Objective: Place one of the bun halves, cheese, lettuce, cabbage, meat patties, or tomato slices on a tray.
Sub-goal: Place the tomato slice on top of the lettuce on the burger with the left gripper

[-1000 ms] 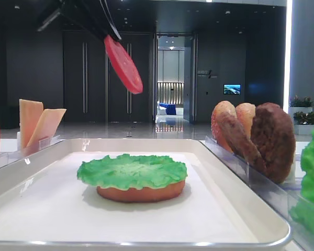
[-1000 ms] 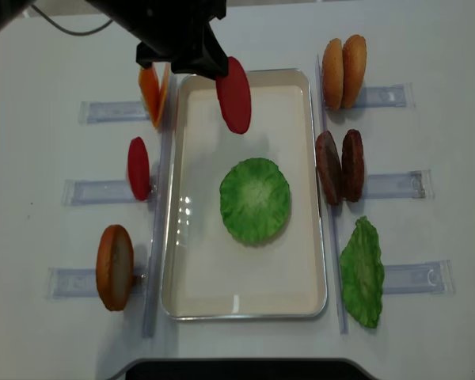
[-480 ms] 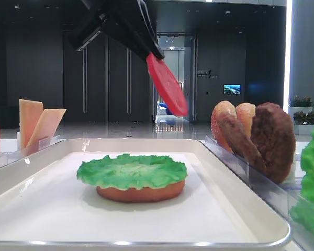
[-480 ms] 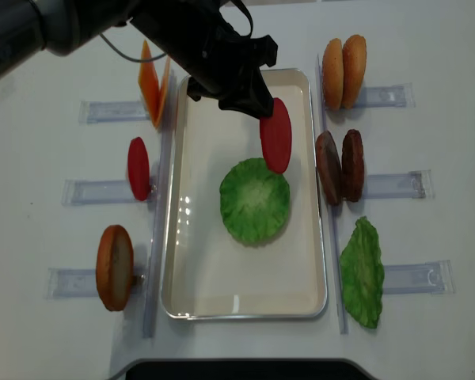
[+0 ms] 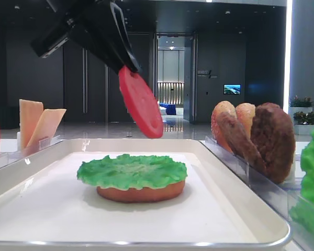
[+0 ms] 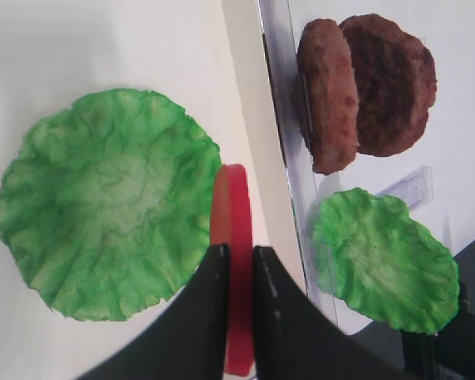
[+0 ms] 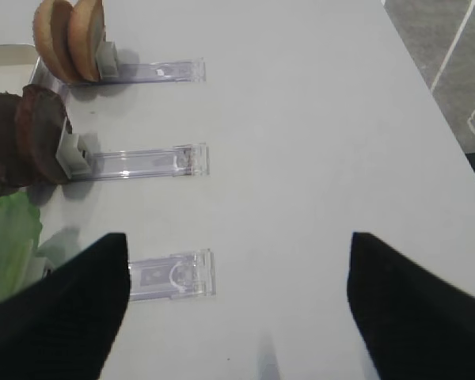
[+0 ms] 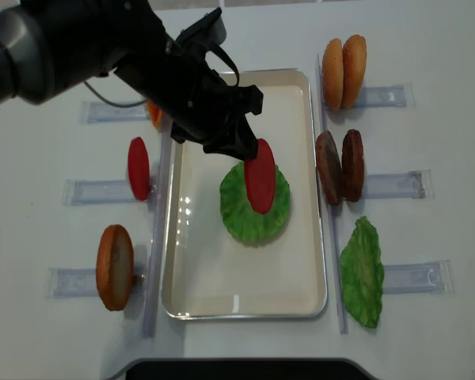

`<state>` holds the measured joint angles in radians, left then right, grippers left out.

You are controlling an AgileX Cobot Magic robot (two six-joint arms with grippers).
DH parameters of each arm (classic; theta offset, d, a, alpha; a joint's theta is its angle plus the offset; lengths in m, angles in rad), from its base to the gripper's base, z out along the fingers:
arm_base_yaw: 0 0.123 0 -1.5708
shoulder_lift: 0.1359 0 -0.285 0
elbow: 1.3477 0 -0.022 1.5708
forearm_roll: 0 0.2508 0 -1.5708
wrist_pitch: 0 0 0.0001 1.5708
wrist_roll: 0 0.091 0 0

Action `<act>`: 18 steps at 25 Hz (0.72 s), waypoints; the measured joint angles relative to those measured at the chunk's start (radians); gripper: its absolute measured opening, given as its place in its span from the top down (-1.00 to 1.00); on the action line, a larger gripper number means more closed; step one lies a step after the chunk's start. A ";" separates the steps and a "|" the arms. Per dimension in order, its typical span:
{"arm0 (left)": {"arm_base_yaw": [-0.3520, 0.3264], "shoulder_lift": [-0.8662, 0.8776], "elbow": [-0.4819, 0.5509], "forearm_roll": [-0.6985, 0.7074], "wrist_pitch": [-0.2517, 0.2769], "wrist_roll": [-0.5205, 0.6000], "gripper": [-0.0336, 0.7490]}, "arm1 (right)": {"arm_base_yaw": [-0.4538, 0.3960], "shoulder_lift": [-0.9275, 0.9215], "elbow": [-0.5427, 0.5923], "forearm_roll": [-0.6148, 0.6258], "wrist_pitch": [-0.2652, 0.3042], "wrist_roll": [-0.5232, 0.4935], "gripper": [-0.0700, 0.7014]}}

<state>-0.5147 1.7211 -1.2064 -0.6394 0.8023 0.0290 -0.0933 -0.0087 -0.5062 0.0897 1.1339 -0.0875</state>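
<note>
My left gripper (image 8: 249, 148) is shut on a red tomato slice (image 8: 260, 177), held on edge and tilted. In the left wrist view the tomato slice (image 6: 231, 207) sits pinched between the black fingers (image 6: 212, 317), just above the right rim of the lettuce (image 6: 103, 198). That lettuce (image 5: 132, 170) lies on a bun half (image 5: 141, 194) in the middle of the white tray (image 5: 42, 209). From the high exterior view the tomato slice (image 5: 141, 110) hangs clear above it. My right gripper (image 7: 237, 317) is open over bare table, holding nothing.
Right of the tray (image 8: 198, 277) stand two bun halves (image 8: 343, 71), two meat patties (image 8: 340, 166) and a lettuce leaf (image 8: 362, 273) in clear holders. On the left are a second tomato slice (image 8: 138, 168), a bun half (image 8: 115, 267) and cheese (image 5: 39, 125).
My left gripper has carried the tomato slice from the tray's far end toward the middle and lower, so it now hangs over the lettuce. The right gripper's earlier position is not shown.
</note>
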 joint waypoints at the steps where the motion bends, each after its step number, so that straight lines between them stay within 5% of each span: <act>1: 0.000 -0.003 0.005 0.000 -0.009 0.002 0.80 | 0.000 0.000 0.000 0.000 0.000 0.000 -0.58; 12: 0.000 -0.001 0.045 -0.038 -0.113 0.032 0.80 | 0.000 0.000 0.000 0.000 0.000 0.000 -0.58; 18: 0.000 0.036 0.045 -0.106 -0.120 0.095 0.80 | 0.000 0.000 0.000 0.000 0.000 0.000 -0.58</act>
<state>-0.5147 1.7575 -1.1615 -0.7451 0.6825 0.1242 -0.0933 -0.0087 -0.5062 0.0897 1.1339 -0.0875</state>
